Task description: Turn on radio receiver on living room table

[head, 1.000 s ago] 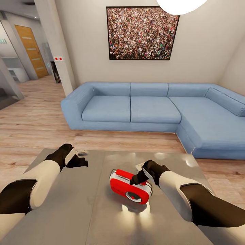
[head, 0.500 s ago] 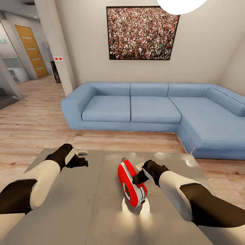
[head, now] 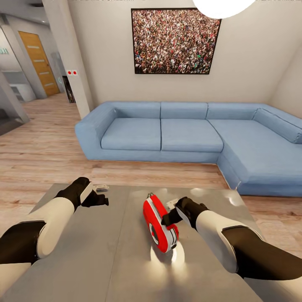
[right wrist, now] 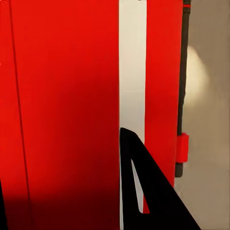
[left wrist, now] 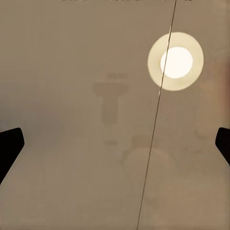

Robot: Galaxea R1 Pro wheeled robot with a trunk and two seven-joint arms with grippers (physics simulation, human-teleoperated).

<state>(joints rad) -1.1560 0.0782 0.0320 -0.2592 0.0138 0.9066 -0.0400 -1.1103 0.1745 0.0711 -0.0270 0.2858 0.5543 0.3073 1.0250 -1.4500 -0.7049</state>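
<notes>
Red radio receiver (head: 160, 225) on edge, no legible writing; right fingers (head: 167, 219) touching, spread unclear.

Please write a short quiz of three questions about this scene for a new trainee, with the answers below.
1. True or false: the radio lies flat on its back on the table.
2. Which hand is at the radio? A) left hand B) right hand
3. Fill in: the sofa behind the table is ____ in colour.

Key
1. False. It stands on its edge.
2. B. The right hand is against it; the left hand is apart, over the table's far left part, open.
3. Blue.
</notes>
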